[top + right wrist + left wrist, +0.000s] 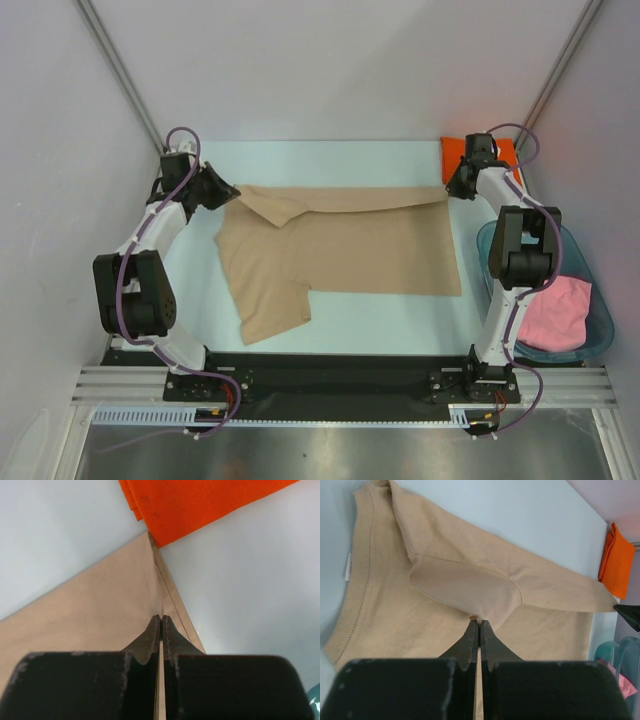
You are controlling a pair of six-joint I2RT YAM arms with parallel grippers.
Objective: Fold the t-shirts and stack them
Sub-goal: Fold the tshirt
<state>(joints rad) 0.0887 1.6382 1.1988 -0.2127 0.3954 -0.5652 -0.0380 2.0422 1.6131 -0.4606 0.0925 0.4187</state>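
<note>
Between the two pincers, seen from above, the tan t-shirt (350,250) lies spread on the desk (330,160), with the left pincer (228,193) and right pincer (455,188) at its far corners. Left wrist: tips pressed together, pinching a folded-over tan flap. Right wrist: tips pinching the tan hem, with the orange t-shirt (200,505) just beyond them.

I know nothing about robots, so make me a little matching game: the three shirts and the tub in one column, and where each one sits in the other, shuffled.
Things
1. tan t-shirt
2. orange t-shirt
3. pink t-shirt
4. teal tub

Places
A. lying inside the tub
B. folded at the far right corner of the table
C. at the table's right edge
D. spread over the middle of the table, pinched by the left gripper and the right gripper

Pairs: 1-D, 2-B, 3-A, 4-C
</note>
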